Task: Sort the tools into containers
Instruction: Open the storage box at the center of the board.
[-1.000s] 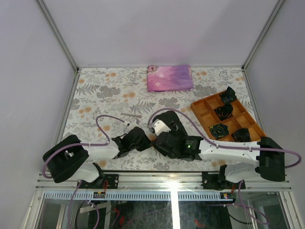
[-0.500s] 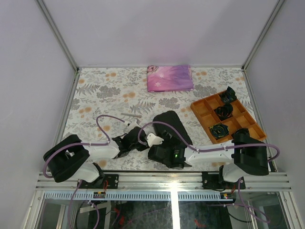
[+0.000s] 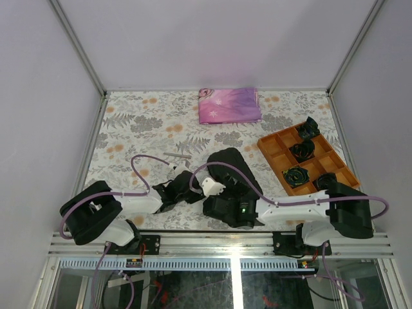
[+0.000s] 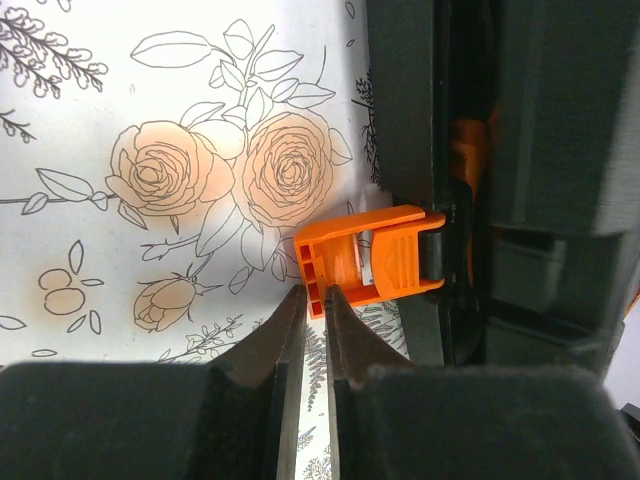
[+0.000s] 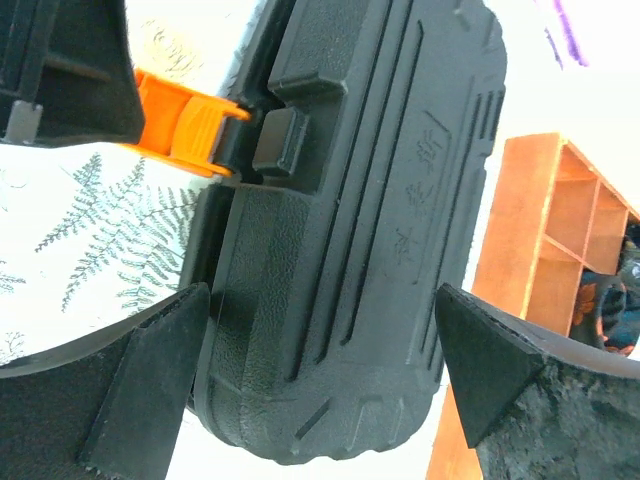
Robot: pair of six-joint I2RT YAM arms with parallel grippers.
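Observation:
The container, a black clamshell case point(image 3: 230, 168) point(image 5: 370, 200), lies closed on the floral table. Its orange latch point(image 4: 365, 260) point(image 5: 185, 125) is flipped outward on the left side. My left gripper point(image 3: 187, 190) point(image 4: 314, 298) is shut on the outer edge of that latch. My right gripper point(image 3: 225, 205) point(image 5: 320, 385) is wide open at the case's near end, one finger on each side and neither touching it. A slim grey tool point(image 3: 176, 155) lies on the table left of the case. Whatever else is in the case is hidden.
An orange divided tray point(image 3: 308, 161) point(image 5: 545, 240) holding black coiled bundles point(image 3: 297, 175) stands right of the case. A folded pink-purple cloth point(image 3: 229, 105) lies at the back. Metal frame rails border the table.
My right gripper has sunk and turned a little at the case's near end, and that arm's elbow swung slightly inward. The left gripper has stayed on the latch.

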